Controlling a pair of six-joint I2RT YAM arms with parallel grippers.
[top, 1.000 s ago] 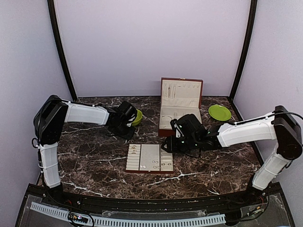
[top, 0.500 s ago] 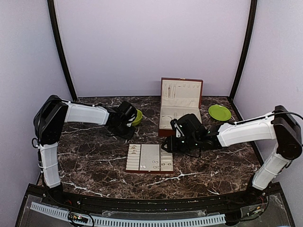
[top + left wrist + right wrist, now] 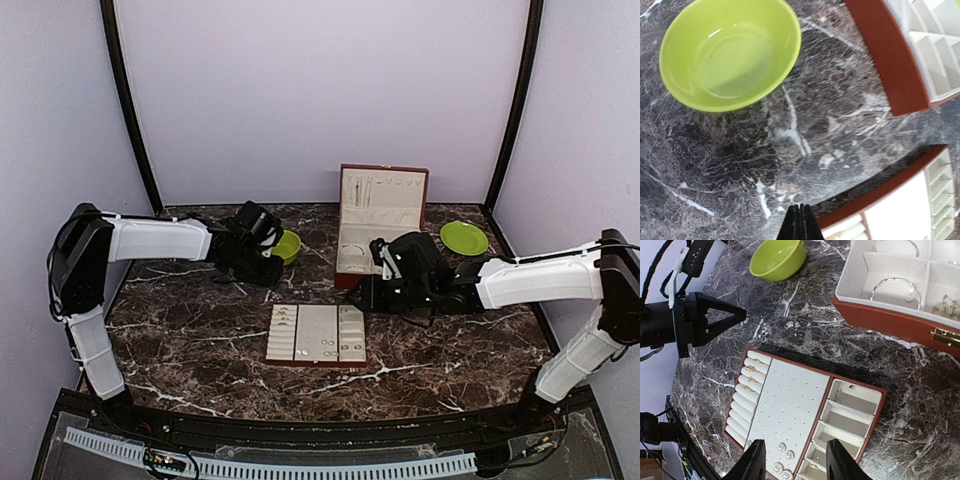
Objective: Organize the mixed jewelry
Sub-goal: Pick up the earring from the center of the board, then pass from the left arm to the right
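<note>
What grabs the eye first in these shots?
The open red-brown box at the back centre, cream-lined, with the flat tray in front of it holding small rings and pearl studs. Next, the lime bowl left of the box and the lime plate to its right, vivid against the dark marble table.

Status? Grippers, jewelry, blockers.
Left gripper shut, nothing seen in it, near green bowl. Right gripper open, empty, over tray. Rings and studs in tray, bracelets in box. No obstruction seen.
</note>
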